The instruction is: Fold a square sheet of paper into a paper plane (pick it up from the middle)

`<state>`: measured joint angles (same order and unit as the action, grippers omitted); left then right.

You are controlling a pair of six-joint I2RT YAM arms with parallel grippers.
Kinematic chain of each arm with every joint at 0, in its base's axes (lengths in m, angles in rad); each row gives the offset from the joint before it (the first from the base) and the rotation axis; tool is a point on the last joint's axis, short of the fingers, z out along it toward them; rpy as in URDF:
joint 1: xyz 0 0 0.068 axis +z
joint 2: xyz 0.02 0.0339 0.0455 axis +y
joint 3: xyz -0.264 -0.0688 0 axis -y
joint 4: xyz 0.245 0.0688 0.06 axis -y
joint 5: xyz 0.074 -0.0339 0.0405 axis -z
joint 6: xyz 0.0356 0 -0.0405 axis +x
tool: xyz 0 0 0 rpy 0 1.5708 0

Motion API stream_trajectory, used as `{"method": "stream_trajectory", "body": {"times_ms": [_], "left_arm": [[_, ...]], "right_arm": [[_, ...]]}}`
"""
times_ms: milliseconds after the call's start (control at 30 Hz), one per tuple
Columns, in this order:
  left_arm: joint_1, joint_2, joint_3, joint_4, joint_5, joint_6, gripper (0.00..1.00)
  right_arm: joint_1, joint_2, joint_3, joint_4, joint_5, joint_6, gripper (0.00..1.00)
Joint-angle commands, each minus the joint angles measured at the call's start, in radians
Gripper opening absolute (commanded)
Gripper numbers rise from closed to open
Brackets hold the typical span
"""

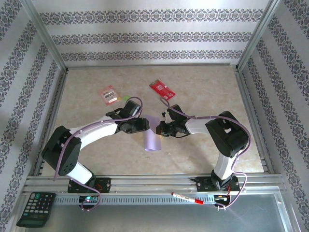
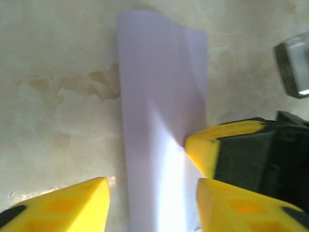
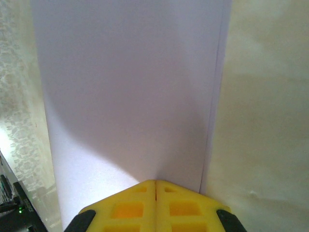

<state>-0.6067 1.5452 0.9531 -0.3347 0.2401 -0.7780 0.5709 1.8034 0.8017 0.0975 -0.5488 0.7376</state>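
Your right hand (image 3: 155, 186) is pinched shut on the square sheet of paper (image 1: 152, 139), which shows as a long folded lilac strip in the middle of the top view, between the two arms. Your left hand (image 2: 153, 186) stands half wide, a finger on either side of the strip, and as far as I can judge it is not clamping it.

The main risk is crowding. Low right in the left wrist view, the right hand's yellow fingertip sits just beside your left hand's finger, so closing could knock them together and drag the fold askew. The strip's far end bows up off the counter (image 1: 207, 92). Press unevenly and you may set a stray crease. Pull against the pinch and the thin paper could tear.
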Motion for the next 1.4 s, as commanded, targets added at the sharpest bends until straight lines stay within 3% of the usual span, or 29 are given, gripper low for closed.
{"method": "stream_trajectory", "body": {"times_ms": [0,167,367,500,1000,1367], "left_arm": [[0.007,0.021,0.047,-0.049,0.050,0.011,0.41],[0.007,0.061,0.091,-0.070,0.066,0.034,0.26],[0.005,0.125,0.104,-0.037,0.143,0.033,0.20],[0.005,0.166,0.107,-0.015,0.159,0.033,0.20],[0.015,0.232,0.026,-0.028,0.023,0.075,0.19],[0.018,0.147,0.082,0.008,0.102,0.060,0.25]], "right_arm": [[-0.005,0.092,-0.053,-0.134,0.148,-0.024,0.00],[-0.005,0.091,-0.050,-0.134,0.154,-0.023,0.00],[-0.005,0.094,-0.050,-0.134,0.159,-0.019,0.00],[-0.005,0.097,-0.047,-0.134,0.161,-0.017,0.00],[-0.005,0.112,-0.050,-0.139,0.176,-0.021,0.00],[-0.005,0.109,-0.052,-0.141,0.178,-0.023,0.00]]}}
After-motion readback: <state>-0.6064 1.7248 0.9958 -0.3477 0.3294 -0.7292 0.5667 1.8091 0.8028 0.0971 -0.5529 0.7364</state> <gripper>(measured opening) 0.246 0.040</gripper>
